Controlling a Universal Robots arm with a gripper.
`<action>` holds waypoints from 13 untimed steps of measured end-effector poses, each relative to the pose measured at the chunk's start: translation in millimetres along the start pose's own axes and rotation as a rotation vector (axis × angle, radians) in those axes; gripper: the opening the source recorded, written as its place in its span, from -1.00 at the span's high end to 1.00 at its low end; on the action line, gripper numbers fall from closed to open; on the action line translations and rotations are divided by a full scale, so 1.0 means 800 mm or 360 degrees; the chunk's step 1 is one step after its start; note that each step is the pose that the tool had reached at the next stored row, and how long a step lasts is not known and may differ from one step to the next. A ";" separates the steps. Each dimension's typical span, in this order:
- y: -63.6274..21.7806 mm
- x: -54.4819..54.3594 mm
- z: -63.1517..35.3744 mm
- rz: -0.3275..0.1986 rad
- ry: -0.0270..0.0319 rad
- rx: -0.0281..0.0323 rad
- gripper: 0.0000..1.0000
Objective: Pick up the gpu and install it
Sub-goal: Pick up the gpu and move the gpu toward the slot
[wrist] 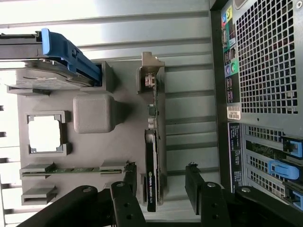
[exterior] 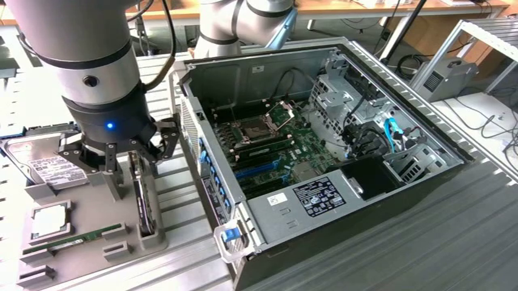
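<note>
Exterior view: the gpu [exterior: 145,206] stands on edge in a grey tray [exterior: 93,203], at nine o'clock from the open computer case [exterior: 218,73]. The gripper [wrist: 160,185] hangs over it, jaws spread wide, one finger either side of the card's black cooler end.

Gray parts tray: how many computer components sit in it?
4: the hard drive at the far end, the CPU in its square pocket, the RAM stick in a narrow slot, the gpu on edge along the side toward the PC case. None look hidden.
</note>
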State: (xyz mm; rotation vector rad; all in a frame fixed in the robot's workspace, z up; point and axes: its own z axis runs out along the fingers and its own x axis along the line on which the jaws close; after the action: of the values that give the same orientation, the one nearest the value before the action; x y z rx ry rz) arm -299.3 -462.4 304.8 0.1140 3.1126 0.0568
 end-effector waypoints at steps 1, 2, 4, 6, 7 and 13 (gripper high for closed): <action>0.000 0.000 0.000 0.0000 -0.00001 -0.00001 -0.08; 0.000 0.000 0.000 0.0000 -0.00001 -0.00001 -0.08; 0.001 0.000 0.000 0.0000 0.00001 0.00001 -0.08; 0.001 0.000 0.000 0.0000 0.00000 0.00001 -0.08; 0.002 0.000 0.000 0.0000 0.00000 0.00000 -0.08; 0.004 0.000 0.000 0.0000 0.00000 0.00001 -0.08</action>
State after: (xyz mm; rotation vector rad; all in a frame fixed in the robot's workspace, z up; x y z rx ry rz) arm -299.3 -459.4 304.8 0.1140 3.1126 0.0567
